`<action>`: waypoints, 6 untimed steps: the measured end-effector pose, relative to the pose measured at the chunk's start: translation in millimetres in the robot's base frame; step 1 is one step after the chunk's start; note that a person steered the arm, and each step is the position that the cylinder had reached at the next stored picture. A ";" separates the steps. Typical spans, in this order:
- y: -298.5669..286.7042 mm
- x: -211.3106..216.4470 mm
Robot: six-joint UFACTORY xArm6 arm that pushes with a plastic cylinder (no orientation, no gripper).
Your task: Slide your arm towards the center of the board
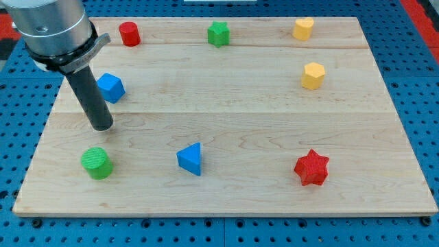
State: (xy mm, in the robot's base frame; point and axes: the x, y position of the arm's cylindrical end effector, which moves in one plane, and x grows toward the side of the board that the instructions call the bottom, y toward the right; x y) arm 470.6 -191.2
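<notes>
Camera view shows my tip (102, 127) near the worktop's (233, 110) left edge, between the blue cube (110, 87) and green cylinder (96, 162); no gripper, nothing held; next, I judge, slide rightward toward centre, above the blue triangular block (190, 158).

Pale wood-grain counter (226, 116) on a blue pegboard (411, 41). Red cylinder (129, 33), green star (218, 33), two yellow blocks (303, 28) (313, 75), blue cube (110, 88), blue triangle (191, 159), green cylinder (97, 163), red star (312, 168). Rod looks black-ish, maybe dark grey.

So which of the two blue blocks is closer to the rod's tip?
The blue cube, just right of the rod above my tip; the blue triangular block lies farther right, near the bottom.
</notes>
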 end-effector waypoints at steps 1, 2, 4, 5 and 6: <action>0.0 0.0; 0.5 0.0; 1.2 0.0; 1.2 0.0; 9.8 0.0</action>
State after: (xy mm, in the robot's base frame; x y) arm 470.6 -181.5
